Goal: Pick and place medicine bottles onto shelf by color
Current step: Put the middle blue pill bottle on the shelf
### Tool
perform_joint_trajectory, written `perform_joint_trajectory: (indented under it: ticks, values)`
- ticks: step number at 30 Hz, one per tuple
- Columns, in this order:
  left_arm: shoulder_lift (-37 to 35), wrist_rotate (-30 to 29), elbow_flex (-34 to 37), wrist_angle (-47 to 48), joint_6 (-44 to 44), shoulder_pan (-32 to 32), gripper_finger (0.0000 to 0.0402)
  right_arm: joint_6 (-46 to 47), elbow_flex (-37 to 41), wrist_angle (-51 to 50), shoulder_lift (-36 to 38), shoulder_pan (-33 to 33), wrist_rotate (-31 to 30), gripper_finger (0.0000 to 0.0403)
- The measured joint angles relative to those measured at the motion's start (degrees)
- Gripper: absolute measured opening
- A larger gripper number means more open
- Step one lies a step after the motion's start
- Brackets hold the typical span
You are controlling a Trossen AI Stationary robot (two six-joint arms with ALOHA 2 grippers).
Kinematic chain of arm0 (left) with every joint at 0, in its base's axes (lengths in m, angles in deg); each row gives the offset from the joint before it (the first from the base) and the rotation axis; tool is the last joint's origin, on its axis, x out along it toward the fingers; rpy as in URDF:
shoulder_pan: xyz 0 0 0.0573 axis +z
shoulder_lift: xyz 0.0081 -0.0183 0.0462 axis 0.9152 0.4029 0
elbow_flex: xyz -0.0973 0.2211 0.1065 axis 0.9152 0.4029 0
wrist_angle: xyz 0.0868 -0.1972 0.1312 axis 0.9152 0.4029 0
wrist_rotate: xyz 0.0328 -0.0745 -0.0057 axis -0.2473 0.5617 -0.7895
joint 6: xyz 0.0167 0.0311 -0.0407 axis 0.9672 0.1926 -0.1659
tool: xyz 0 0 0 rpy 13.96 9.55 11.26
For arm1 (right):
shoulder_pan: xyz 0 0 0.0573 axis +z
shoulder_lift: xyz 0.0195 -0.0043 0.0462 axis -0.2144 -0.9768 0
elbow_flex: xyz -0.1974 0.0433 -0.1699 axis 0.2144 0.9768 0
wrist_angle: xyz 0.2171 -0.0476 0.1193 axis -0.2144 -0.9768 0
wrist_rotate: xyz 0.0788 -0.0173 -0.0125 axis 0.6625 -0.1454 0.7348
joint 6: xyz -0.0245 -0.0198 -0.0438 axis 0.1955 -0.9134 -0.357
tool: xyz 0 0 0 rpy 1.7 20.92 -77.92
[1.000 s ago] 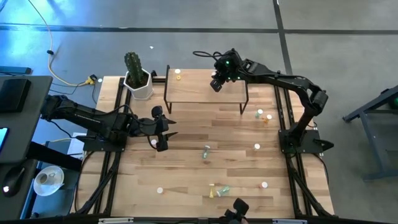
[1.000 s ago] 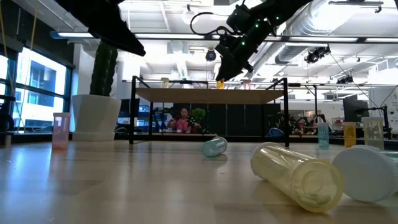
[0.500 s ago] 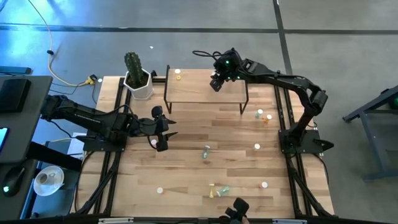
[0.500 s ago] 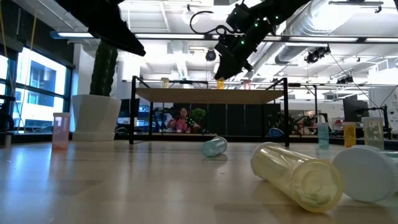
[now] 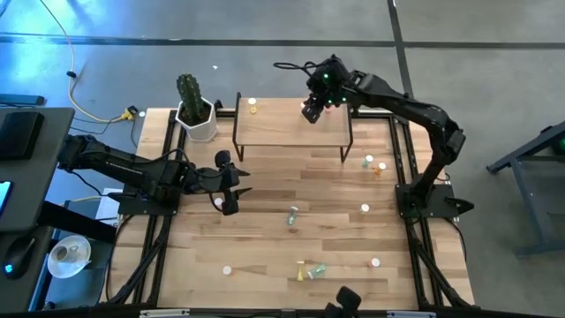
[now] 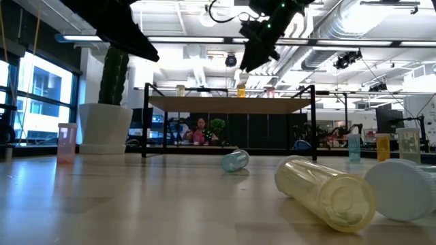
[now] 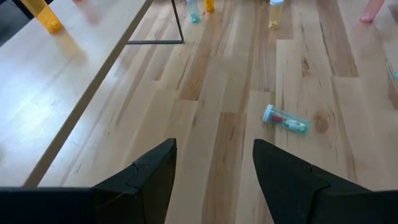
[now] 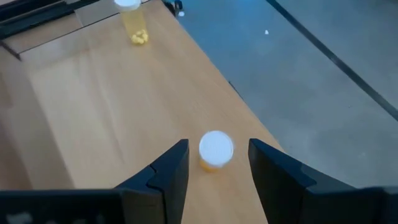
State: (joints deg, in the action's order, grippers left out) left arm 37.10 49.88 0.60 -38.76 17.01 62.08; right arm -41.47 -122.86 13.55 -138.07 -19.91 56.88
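Note:
On the shelf (image 5: 281, 131) near its far edge stands an orange bottle (image 8: 215, 152) with a white cap, upright on its base. My right gripper (image 5: 310, 111) hangs open above it, its fingers either side of the bottle and clear of it. A yellow bottle (image 5: 252, 105) stands upright at the shelf's far left corner. My left gripper (image 5: 232, 181) waits open over the table's left part, holding nothing, close to a pink bottle (image 5: 218, 203) standing on the table.
Loose bottles lie or stand across the tabletop: a green one (image 5: 293, 213) on its side mid-table, two (image 5: 374, 162) right of the shelf, others (image 5: 309, 269) near the front edge. A cactus in a white pot (image 5: 196, 112) stands left of the shelf.
My right gripper has let go of the orange bottle and risen from the shelf toward the far edge. The bottle stays upright on the shelf where it was set.

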Motion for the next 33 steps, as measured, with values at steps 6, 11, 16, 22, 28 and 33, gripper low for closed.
perform_joint_trajectory:
  ticks: [6, 11, 16, 22, 28, 33]
  values:
    - [0.0, 2.0, 0.0, -0.2, -2.5, 0.0, 0.0202, 0.1, -2.6, -6.3, 0.2, 3.9, 0.1, 0.0158]
    - [0.5, 2.4, 0.0, -1.0, -9.6, 0.0, 0.0202, 0.1, -1.5, -7.6, 2.4, 8.3, -4.1, 0.0158]
    - [3.2, 4.1, 0.0, -6.8, -16.3, 0.0, 0.0202, 0.2, -1.3, -9.2, 4.7, 11.5, -13.7, 0.0158]
    - [9.7, 4.9, -2.1, -13.5, -16.5, 0.0, 0.0202, 2.8, -1.3, -10.0, 7.3, 12.8, -15.2, 0.0158]
    - [18.8, 5.9, -9.6, -13.4, -16.5, 0.0, 0.0202, 4.6, -1.3, -11.0, 8.5, 12.8, -15.0, 0.0158]
    - [26.8, 6.5, -14.7, -10.1, -19.6, -0.8, 0.0202, 4.6, -1.2, -12.2, 8.5, 12.8, -15.0, 0.0158]
